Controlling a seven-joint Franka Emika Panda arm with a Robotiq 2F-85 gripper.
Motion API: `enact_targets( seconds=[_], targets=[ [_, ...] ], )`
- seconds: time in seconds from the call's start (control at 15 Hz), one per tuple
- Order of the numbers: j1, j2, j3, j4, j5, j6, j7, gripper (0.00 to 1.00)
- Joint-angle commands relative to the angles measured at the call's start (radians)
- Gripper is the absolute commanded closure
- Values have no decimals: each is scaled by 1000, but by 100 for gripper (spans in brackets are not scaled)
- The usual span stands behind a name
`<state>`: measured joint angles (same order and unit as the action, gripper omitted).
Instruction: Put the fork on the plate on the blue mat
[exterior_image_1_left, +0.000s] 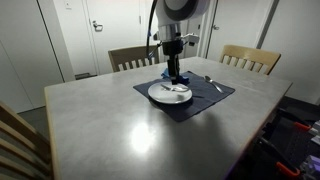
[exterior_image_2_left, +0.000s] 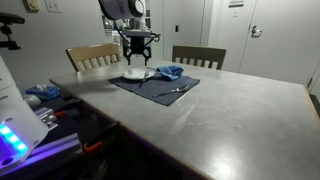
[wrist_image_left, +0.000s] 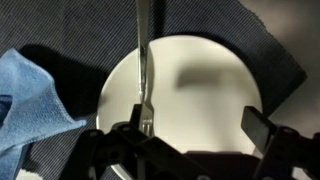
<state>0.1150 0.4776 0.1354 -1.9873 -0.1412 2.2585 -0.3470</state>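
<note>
Jaws stand wide open above the plate (wrist_image_left: 200, 80), holding nothing. The fork (wrist_image_left: 143, 70) lies on the plate, one end running past the rim over the blue mat (wrist_image_left: 210, 20). The mat lies on the bench (exterior_image_1_left: 120, 130) by two chairs. A bright blue cloth (wrist_image_left: 30, 100) lies just beside the plate.

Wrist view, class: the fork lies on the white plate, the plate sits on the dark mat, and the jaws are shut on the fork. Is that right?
One thing is wrong: the jaws are not shut on the fork. The wrist view shows the gripper with its jaws wide open, and the fork lying ungripped on the white plate. The plate does sit on the dark mat.
</note>
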Motion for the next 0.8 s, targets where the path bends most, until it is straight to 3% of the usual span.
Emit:
enact_targets(
  seconds=[0.0, 0.2, 0.27, 0.73],
  targets=[
    [-30, 17, 8, -33, 29, 15, -6, 0],
    [-33, -11, -3, -73, 33, 93, 63, 0],
    [-20, 24, -2, -27, 5, 38, 44, 0],
    [-7, 54, -30, -6, -41, 53, 94, 0]
  ],
)
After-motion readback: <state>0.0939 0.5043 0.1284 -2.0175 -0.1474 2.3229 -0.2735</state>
